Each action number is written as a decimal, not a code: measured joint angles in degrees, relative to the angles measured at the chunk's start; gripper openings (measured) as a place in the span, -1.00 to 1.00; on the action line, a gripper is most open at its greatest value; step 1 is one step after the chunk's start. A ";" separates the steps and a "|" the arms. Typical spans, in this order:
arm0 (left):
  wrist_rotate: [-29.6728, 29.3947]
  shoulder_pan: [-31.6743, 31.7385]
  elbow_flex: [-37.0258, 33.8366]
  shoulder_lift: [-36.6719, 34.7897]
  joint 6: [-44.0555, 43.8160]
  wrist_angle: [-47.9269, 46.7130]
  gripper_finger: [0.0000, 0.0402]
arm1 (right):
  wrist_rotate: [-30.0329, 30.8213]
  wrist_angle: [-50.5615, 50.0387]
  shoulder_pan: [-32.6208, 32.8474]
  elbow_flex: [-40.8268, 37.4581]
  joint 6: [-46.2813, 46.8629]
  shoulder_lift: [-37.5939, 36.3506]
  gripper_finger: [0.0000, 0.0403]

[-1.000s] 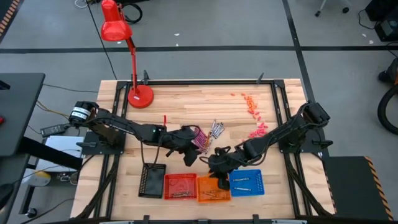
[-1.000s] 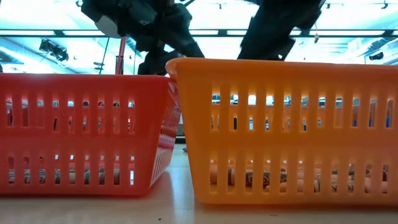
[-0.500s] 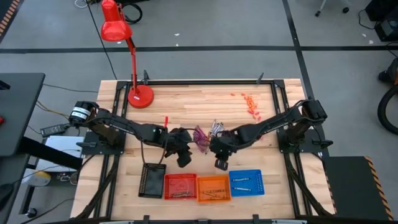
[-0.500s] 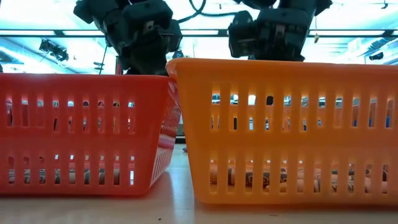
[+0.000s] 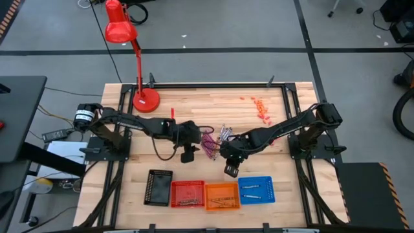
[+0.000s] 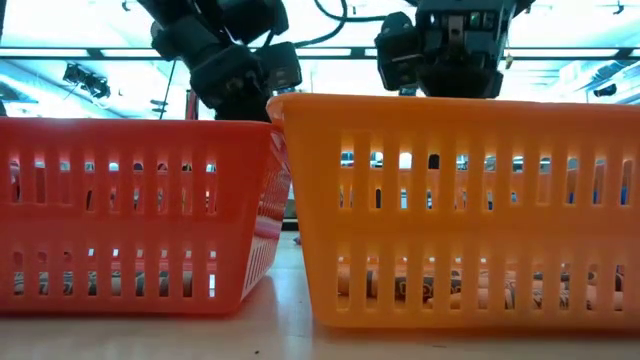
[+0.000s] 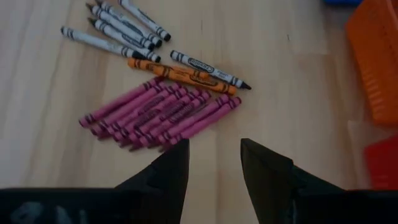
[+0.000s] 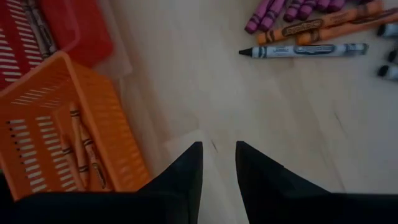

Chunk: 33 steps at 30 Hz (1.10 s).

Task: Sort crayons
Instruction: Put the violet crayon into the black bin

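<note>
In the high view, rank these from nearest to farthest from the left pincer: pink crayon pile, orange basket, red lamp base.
From the left pincer:
1. Pink crayon pile, right beside it, toward the table's middle.
2. Orange basket, in the basket row at the near edge.
3. Red lamp base, at the far left corner.

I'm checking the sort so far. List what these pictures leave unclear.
- Red basket contents: too small in the high view, screened by slats in the low view, cut off in the right wrist view.
- Blue basket: stick colours too small to tell.
- Black tray: contents unreadable.
- Magenta crayons: overlapping, exact count unclear.
</note>
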 joint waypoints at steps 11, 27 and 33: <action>0.76 1.43 -0.20 1.10 12.83 3.03 -0.23 | 11.96 -3.59 2.18 0.00 2.77 -8.42 -0.51; 2.92 0.71 -0.17 9.55 13.96 9.93 -0.23 | 15.61 -0.76 2.74 -0.02 6.70 -10.18 -0.51; 3.02 0.79 -0.22 11.54 16.34 12.94 -0.23 | 15.67 1.86 3.19 -0.02 7.37 -10.18 -0.51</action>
